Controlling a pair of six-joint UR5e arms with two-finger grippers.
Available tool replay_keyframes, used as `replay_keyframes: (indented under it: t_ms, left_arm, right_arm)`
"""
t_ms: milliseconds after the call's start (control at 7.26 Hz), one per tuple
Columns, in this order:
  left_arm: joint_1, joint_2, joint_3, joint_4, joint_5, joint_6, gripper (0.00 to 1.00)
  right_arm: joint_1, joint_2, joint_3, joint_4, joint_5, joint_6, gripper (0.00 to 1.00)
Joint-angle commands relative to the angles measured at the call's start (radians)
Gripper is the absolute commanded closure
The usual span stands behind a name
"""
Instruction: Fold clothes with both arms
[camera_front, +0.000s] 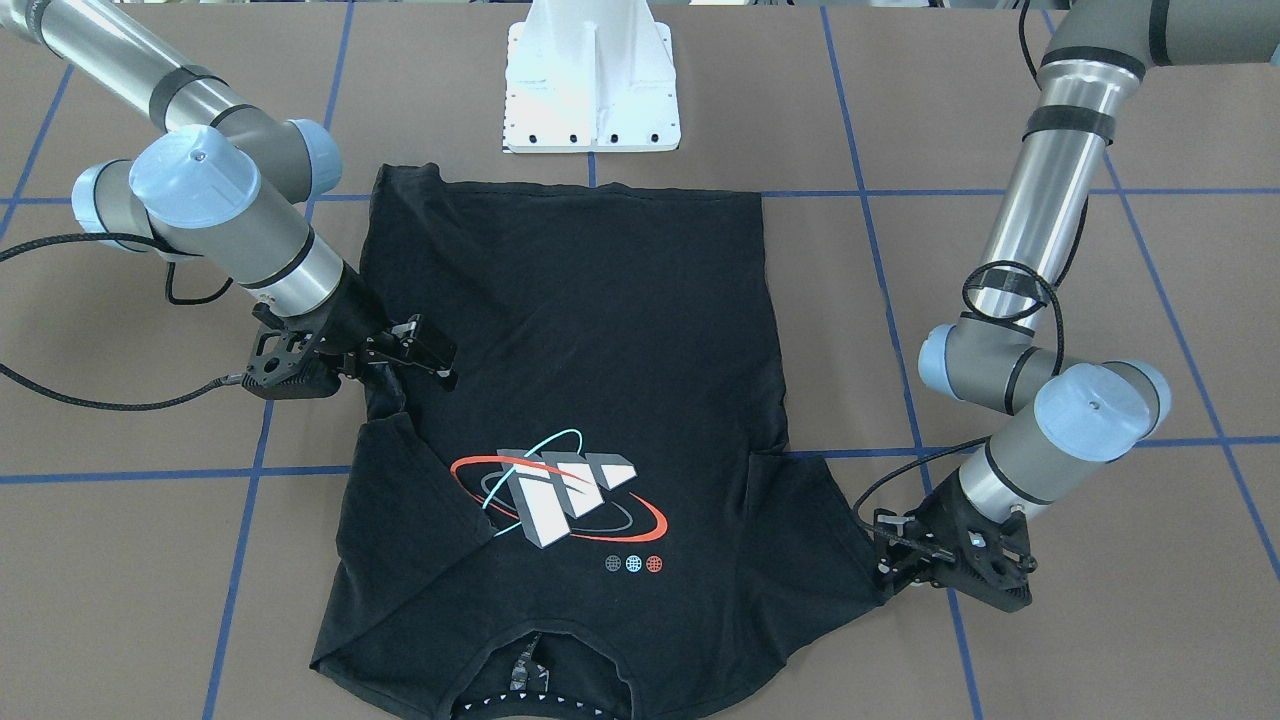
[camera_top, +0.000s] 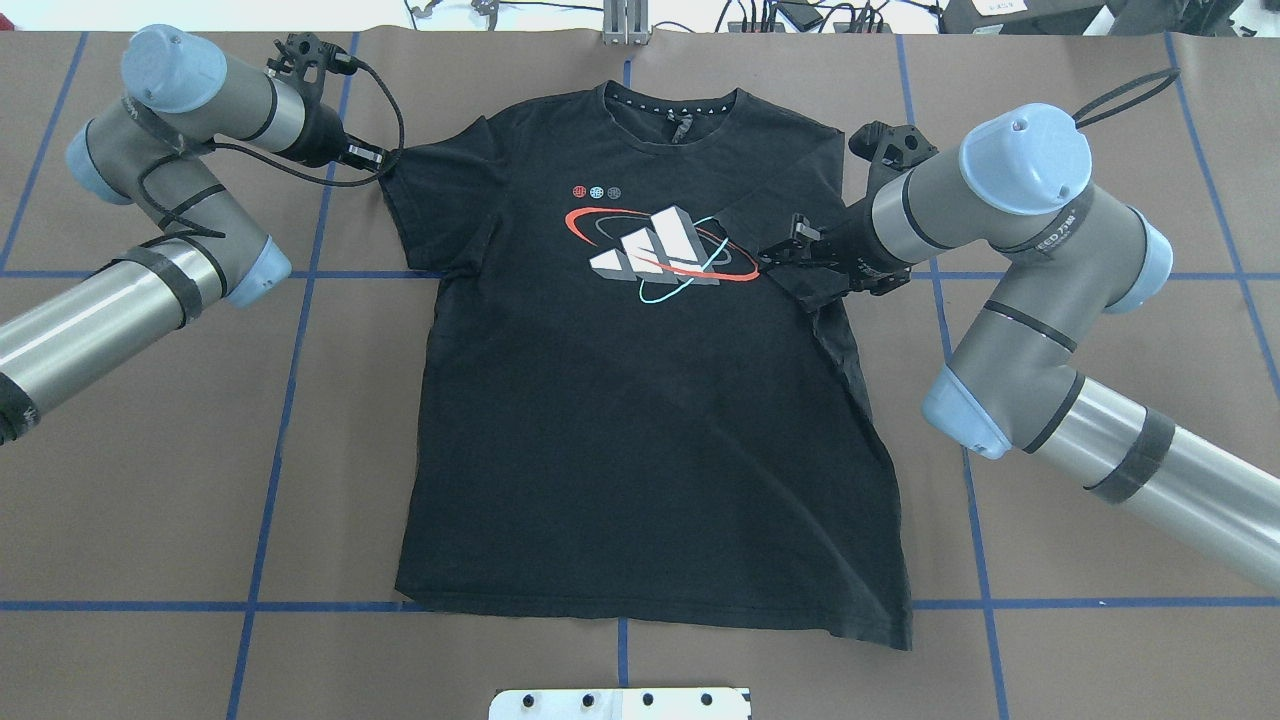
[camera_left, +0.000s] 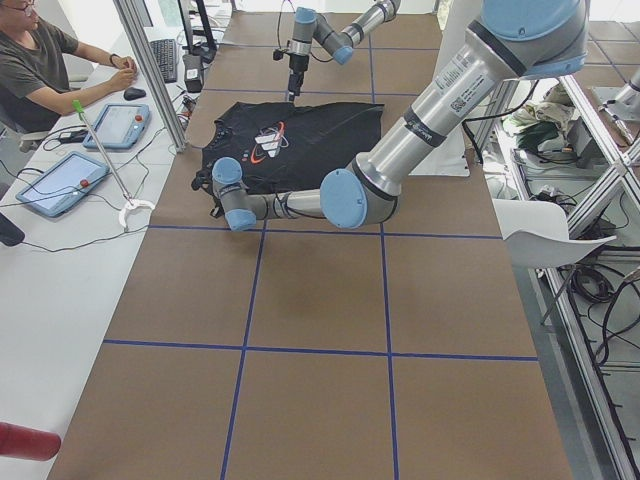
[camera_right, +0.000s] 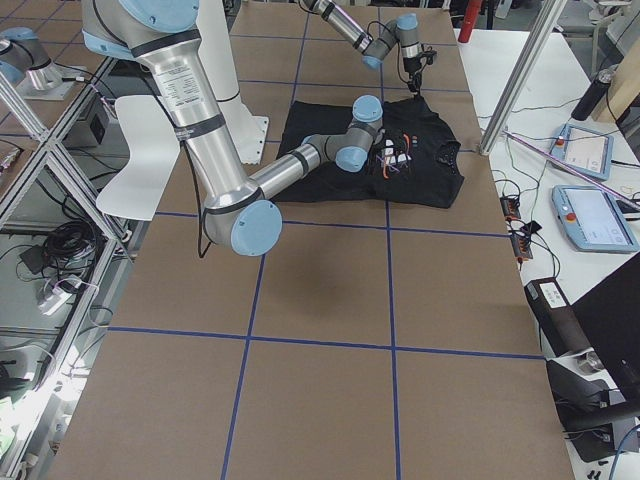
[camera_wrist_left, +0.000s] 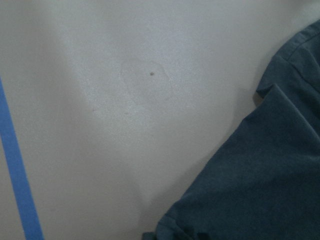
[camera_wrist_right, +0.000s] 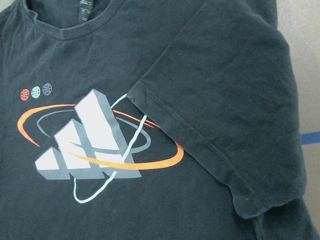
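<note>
The right end effector (camera_front: 432, 352) hovers released over the black T-shirt (camera_top: 640, 420), fingers apart and holding nothing. Just below it, the sleeve on the robot's right (camera_wrist_right: 225, 100) lies folded inward across the chest. The sleeve's hem covers one end of the red and cyan rings of the logo (camera_top: 655, 250).

The left end effector (camera_front: 886, 565) sits low at the outer edge of the other sleeve (camera_top: 420, 190), touching or nearly touching its hem. It is closing on the cloth, though its wrist camera shows only bare counter (camera_top: 200, 450) and a corner of sleeve.

The T-shirt lies front-up and mostly flat in the middle of the brown, blue-taped counter. Its collar (camera_top: 668, 100) points away from the robot and its hem lies near the white base (camera_front: 592, 90).
</note>
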Motion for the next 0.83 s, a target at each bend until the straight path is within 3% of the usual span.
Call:
replay_keyframes:
  t_ms: [0,138,275,551,688]
  left_arm:
    - [-0.016,0.033,-0.127,0.013,-0.013,-0.012,1.00]
    - [-0.005,0.138,-0.267,0.022,-0.024,-0.071,1.00]
    - [-0.002,0.144,-0.342,0.022,-0.024,-0.205,1.00]
    - [0.068,0.087,-0.436,0.110,-0.015,-0.416,1.00]
    - [0.102,0.026,-0.431,0.179,0.012,-0.438,1.00]
  right_arm:
    - [0.000,0.000,0.000,0.000,0.000,0.000,0.00]
    - [0.000,0.000,0.000,0.000,0.000,0.000,0.00]
    - [0.001,0.000,0.002,0.001,0.003,0.000,0.00]
    - [0.003,0.000,0.017,0.000,0.009,0.000,0.00]
    - [0.003,0.000,0.017,0.000,0.012,0.000,0.00]
